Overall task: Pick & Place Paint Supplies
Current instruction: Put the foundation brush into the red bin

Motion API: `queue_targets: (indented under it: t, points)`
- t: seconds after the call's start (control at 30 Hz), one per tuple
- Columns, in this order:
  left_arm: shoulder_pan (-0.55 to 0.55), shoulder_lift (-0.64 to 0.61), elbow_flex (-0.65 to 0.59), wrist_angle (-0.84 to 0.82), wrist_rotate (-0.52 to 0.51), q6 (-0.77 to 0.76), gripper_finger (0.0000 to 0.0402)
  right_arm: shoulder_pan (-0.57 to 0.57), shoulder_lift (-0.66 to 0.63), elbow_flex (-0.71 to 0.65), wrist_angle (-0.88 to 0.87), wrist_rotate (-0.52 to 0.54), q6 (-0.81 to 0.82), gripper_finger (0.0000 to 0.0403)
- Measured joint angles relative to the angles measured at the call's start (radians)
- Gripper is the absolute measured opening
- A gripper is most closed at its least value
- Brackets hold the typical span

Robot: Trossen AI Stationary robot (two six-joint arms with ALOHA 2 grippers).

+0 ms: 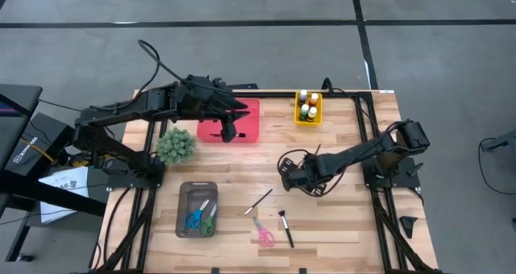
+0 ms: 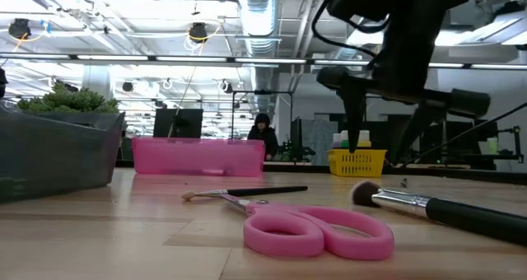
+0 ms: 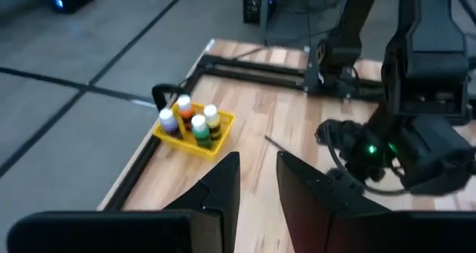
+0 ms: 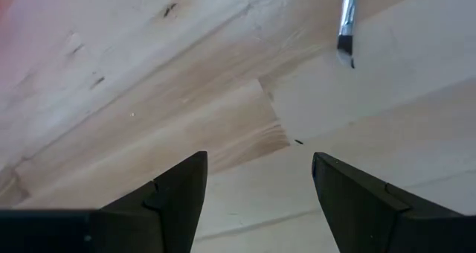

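Several small paint bottles [image 1: 307,106] [image 3: 195,123] stand upright in a yellow basket [image 3: 216,143] at the table's far edge. A thin paintbrush [image 1: 258,201] [image 2: 247,192] and a thicker dark-handled brush [image 1: 285,227] [image 2: 436,206] lie flat on the wood near the front. My right gripper [image 1: 289,176] [image 4: 256,192] hangs open over bare wood mid-table, pointing steeply down, with a brush's end [image 4: 346,18] lying ahead of it. My left gripper [image 1: 229,131] [image 3: 258,186] is raised over the pink tray [image 1: 250,117]. A narrow gap shows between its fingers, with nothing in it.
Pink scissors [image 1: 264,234] [image 2: 317,231] lie between the two brushes. A grey bin [image 1: 198,209] holding scissors sits front left. A fuzzy green plant tuft [image 1: 176,145] stands beside the pink tray. Bare wood lies between the right gripper and the basket.
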Motion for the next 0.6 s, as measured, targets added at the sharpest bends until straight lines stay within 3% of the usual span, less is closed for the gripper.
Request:
queue_targets:
  t: [0.6]
  points:
    - [0.023,-0.03,-0.002,-0.006,0.0,0.0,0.0081,-0.031,0.001,0.001,-0.124,-0.03,-0.014,0.0239]
